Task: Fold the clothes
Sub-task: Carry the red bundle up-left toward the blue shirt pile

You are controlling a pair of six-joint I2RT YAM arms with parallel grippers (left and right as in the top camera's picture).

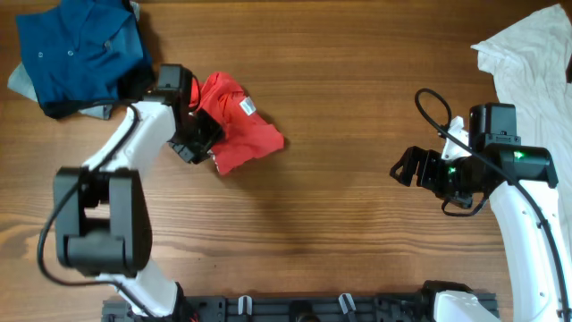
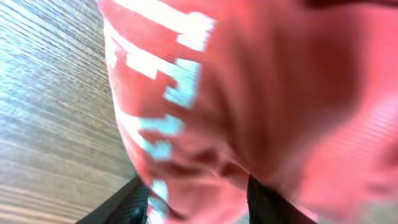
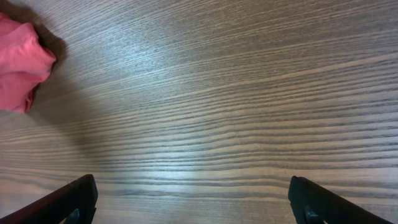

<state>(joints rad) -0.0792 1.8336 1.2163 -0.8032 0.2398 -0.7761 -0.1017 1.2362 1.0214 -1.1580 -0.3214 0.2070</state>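
Task item: red T-shirt (image 1: 241, 125), crumpled in a heap on the tabletop (image 1: 357, 224), left of centre and just beside the blue garments (image 1: 80, 45).
Shirt condition: bunched and not spread; pale neck label (image 1: 248, 106) shows on top; no fold made yet.
Left pincer (image 1: 204, 141): down on the heap's near-left edge. The wrist view shows two dark fingers (image 2: 121, 208) apart, with red cloth bulging between them. Cannot tell whether they pinch the cloth or merely straddle it.
Right pincer (image 1: 404, 167): spread wide and holding nothing, over bare wood well apart from the shirt.
Step in hand: judged as the opening stage, getting the heap worked loose so it can be laid flat.
Next move calls for: a sure hold on a hem or shoulder, then the right arm reaching across to take a second point and draw the shirt out flat.
Hard to make out: left wrist view is blurred and filled with cloth; white lettering (image 2: 168, 93) is unreadable.
Hidden: sleeves, hem and collar are lost in the bunching; the arm covers part of the heap from overhead.
Cut off: white garment (image 1: 527, 54) runs out of frame at far right.
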